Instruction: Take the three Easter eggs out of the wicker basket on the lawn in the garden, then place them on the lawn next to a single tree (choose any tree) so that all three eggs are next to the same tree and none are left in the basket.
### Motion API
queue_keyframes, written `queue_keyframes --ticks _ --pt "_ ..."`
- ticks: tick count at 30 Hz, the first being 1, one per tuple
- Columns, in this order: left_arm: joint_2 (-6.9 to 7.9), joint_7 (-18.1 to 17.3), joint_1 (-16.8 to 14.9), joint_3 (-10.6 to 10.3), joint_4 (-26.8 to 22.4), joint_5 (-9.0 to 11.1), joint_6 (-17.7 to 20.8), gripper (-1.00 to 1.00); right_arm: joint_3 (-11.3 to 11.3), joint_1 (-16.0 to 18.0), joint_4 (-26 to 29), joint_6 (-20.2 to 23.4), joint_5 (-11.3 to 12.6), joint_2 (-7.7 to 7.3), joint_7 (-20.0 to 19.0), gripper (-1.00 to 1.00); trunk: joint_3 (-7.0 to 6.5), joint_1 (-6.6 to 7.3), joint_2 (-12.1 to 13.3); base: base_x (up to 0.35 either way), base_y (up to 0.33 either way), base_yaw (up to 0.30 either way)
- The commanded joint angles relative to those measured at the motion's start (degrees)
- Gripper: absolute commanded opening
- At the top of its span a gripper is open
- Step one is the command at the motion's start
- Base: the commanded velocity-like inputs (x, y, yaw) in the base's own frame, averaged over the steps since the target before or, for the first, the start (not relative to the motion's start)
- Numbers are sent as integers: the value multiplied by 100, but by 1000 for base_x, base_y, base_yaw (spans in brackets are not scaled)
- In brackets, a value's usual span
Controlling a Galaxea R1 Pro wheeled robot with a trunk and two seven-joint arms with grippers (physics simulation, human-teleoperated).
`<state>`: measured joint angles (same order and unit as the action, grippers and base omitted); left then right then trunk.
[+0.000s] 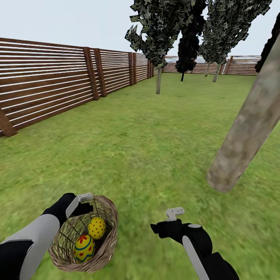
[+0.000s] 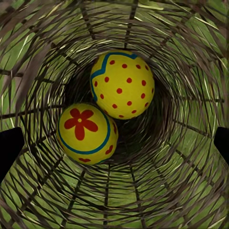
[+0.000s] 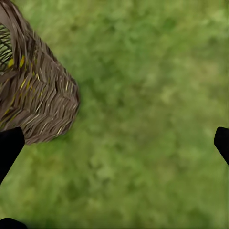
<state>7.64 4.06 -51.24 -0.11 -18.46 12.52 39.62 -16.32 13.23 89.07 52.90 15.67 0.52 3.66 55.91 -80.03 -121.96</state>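
The wicker basket [image 1: 102, 254] sits on the lawn [image 1: 155, 155] at the lower left. Two yellow Easter eggs lie inside it: one with red dots [image 1: 97, 228] [image 2: 123, 84] and one with a red flower and blue bands [image 1: 84, 248] [image 2: 87, 133]. A third egg is out of view. My left gripper [image 1: 83, 200] [image 2: 114, 143] hangs open over the basket's mouth, looking down at both eggs and touching neither. My right gripper [image 1: 174, 214] [image 3: 114, 143] is open and empty above bare grass, to the right of the basket [image 3: 33, 95]. The thick leaning trunk of the tree [image 1: 249, 128] rises at the right.
A brown slat fence [image 1: 46, 85] runs along the left side and across the back. Thin-trunked trees [image 1: 158, 79] and a dark narrow tree [image 1: 182, 58] stand far off near the back fence. Open grass stretches between the basket and the thick trunk.
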Motion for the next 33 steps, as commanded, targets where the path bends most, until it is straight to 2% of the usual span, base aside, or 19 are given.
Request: queue_keyframes --ticks 1,13,23,33 --pt "1 43 -1 0 -10 63 29 100 -2 4 5 21 41 1 40 100 5 0 -2 56 0 0" --pt "1 39 0 2 -10 61 37 100 -2 4 5 16 40 1 38 100 5 0 -2 14 0 0" --pt "-1 35 7 1 9 70 49 100 8 4 5 19 41 1 38 100 184 -220 -403 0 0 0" --pt "-8 -8 9 2 355 75 117 100 11 4 5 19 41 0 38 100 364 -439 -804 0 0 0"
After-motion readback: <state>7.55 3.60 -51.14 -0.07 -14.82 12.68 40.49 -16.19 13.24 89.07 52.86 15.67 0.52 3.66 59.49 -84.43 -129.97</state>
